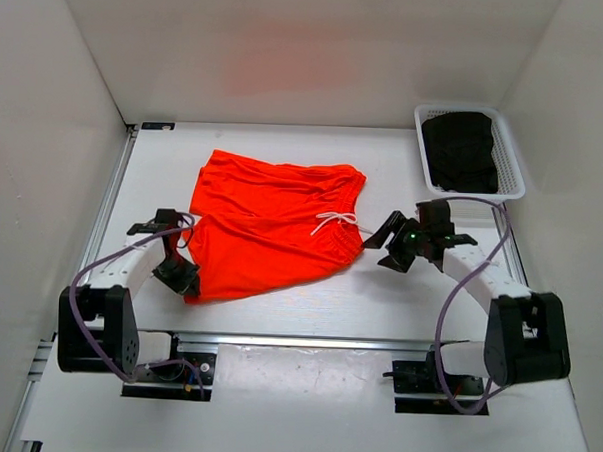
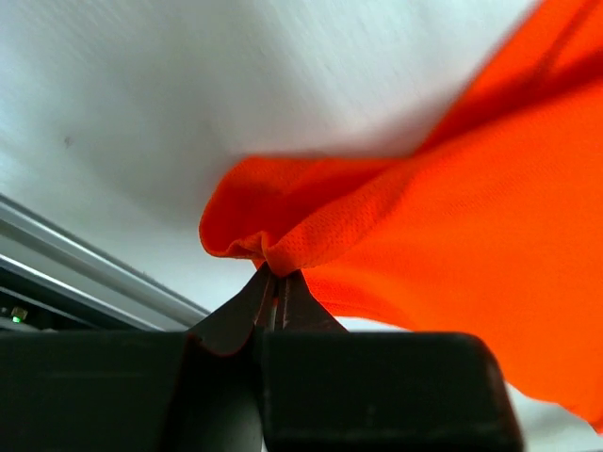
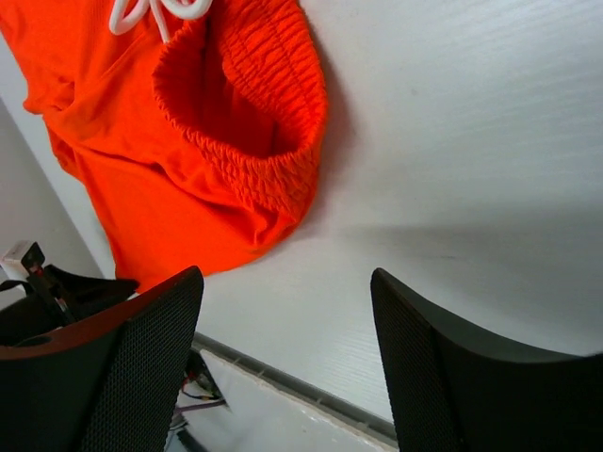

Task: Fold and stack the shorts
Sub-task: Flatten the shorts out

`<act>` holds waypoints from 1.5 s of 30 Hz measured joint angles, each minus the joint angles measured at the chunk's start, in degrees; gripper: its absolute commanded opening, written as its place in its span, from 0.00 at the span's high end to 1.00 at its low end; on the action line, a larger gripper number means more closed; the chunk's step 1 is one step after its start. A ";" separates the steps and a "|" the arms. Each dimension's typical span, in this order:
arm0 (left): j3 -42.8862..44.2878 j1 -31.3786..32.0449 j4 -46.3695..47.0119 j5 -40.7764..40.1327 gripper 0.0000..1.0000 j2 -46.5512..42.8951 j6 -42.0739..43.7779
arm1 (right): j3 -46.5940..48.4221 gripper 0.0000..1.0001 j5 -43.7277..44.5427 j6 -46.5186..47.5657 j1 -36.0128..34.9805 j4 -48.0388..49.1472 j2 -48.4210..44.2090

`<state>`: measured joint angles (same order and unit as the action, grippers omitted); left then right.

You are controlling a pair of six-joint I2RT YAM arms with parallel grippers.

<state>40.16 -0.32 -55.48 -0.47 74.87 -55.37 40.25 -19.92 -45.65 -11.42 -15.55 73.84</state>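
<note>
The neon-orange shorts lie spread on the white table, waistband and white drawstring to the right. My left gripper is shut on the near-left leg hem, pinching a fold of orange fabric between its fingertips. My right gripper is open and empty, hovering just right of the waistband, apart from it. Its two fingers stand wide over bare table.
A white basket at the back right holds dark folded fabric. White walls close in the left, right and back. An aluminium rail runs along the table's near edge.
</note>
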 measured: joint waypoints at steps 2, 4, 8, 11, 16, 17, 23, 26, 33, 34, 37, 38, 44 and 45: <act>1.14 0.17 -1.49 -0.11 0.90 -1.81 0.00 | 0.11 0.31 -1.38 -0.22 -0.90 2.78 3.93; 2.82 0.24 -2.69 -0.35 0.90 -3.26 0.04 | 0.39 0.33 -1.97 -0.28 -2.49 4.72 8.13; 5.70 0.24 -4.35 -0.70 0.90 -4.74 0.09 | 1.25 0.61 -1.22 -0.28 -6.43 6.67 14.38; 7.21 0.24 -5.68 -0.92 0.90 -5.18 0.44 | 3.06 0.95 0.07 -0.09 -8.50 7.19 17.68; 12.15 0.31 -8.83 -1.60 0.90 -5.49 1.27 | 5.40 1.00 3.82 -0.46 -7.45 4.04 15.43; 13.60 0.33 -9.38 -1.68 0.90 -5.64 1.40 | 5.84 1.00 4.68 -0.33 -6.82 2.51 13.55; 20.90 0.85 -10.58 -1.62 0.90 -7.02 2.29 | 11.19 1.00 8.46 1.36 -4.15 -9.90 -2.03; 21.99 1.11 -10.58 -0.76 0.90 -7.28 2.84 | 14.45 1.00 9.31 2.14 -3.58 -16.52 -6.49; 20.98 2.99 -9.68 0.35 0.90 -6.25 4.13 | 14.05 0.79 9.38 1.68 -3.23 -24.09 -2.82; 20.50 3.58 -9.31 0.33 0.90 -5.51 4.35 | 14.05 0.70 9.44 1.60 -3.17 -23.32 -0.35; 19.82 4.90 -8.35 0.28 0.90 -2.36 4.74 | 15.41 0.62 9.73 1.77 -2.89 -21.27 8.20; 19.67 5.31 -8.11 0.28 0.90 -1.29 4.79 | 15.85 0.62 9.77 1.86 -2.89 -20.50 10.38; 19.28 6.56 -7.26 0.22 0.90 0.59 5.03 | 12.44 0.58 10.93 1.36 -2.49 -17.86 1.51; 19.28 6.58 -7.19 0.22 0.90 0.59 5.05 | 10.86 0.58 10.86 1.01 -2.43 -17.57 -2.03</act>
<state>59.44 6.26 -62.67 -0.25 75.46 -50.33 51.11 -9.06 -44.64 -13.85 -33.12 71.81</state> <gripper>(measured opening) 0.121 0.420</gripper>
